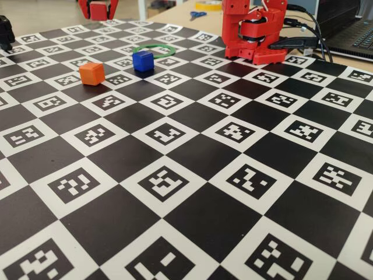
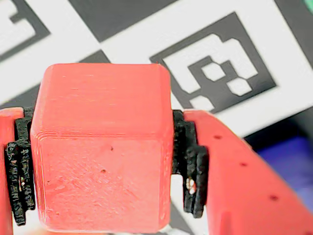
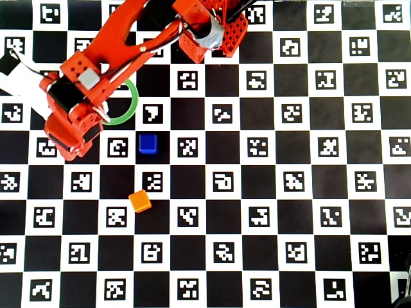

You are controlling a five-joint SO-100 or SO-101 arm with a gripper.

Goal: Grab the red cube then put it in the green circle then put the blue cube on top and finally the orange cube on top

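My gripper (image 2: 102, 169) is shut on the red cube (image 2: 102, 122), which fills the wrist view between the black pads (image 2: 191, 169), held above the checkerboard. In the overhead view the gripper (image 3: 69, 140) hangs left of the green circle (image 3: 132, 102), whose left part the arm hides; the red cube is hidden there. In the fixed view the gripper (image 1: 98, 8) is at the top edge, left of the green circle (image 1: 154, 49). The blue cube (image 1: 143, 60) (image 3: 148, 143) sits just in front of the ring. The orange cube (image 1: 91, 73) (image 3: 139, 201) sits farther out.
The arm's red base (image 1: 253, 32) (image 3: 212, 29) stands at the board's far edge. A laptop (image 1: 355, 29) and cables lie right of it, scissors (image 1: 197, 14) behind. A blurred blue patch (image 2: 288, 156) shows at the right of the wrist view.
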